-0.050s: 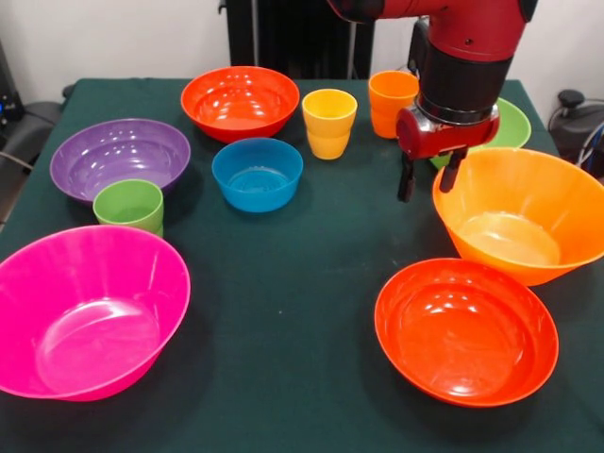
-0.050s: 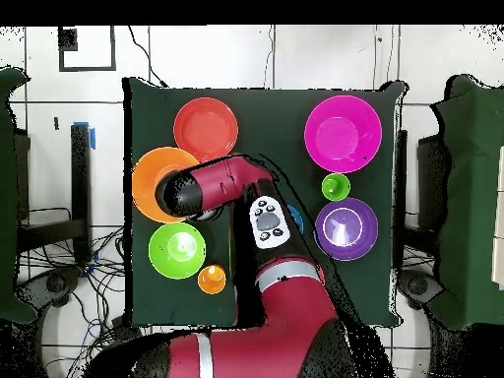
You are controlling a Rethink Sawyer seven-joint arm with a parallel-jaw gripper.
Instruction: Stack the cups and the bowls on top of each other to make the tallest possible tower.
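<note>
Surface: dark green tablecloth (image 1: 302, 321), nothing stacked on it.
Front view, my gripper (image 1: 430, 181): jaws parted, holding nothing, hanging just beside the large light orange bowl (image 1: 524, 212)'s rim.
Front view, bowls: pink bowl (image 1: 85, 311), purple bowl (image 1: 120, 156), blue bowl (image 1: 257, 173), two red-orange bowls (image 1: 240, 101) (image 1: 465, 330), lime green bowl (image 1: 510, 123) behind me.
Front view, cups: green cup (image 1: 129, 206), yellow cup (image 1: 329, 123), orange cup (image 1: 391, 102), each apart.
Overhead view: my arm (image 2: 231, 187) covers the middle; the lime green bowl (image 2: 177, 249) sits beside the orange cup (image 2: 212, 280).

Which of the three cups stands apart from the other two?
The green cup. It stands alone in front of the purple bowl, while the yellow cup and orange cup stand side by side near the far edge.
</note>
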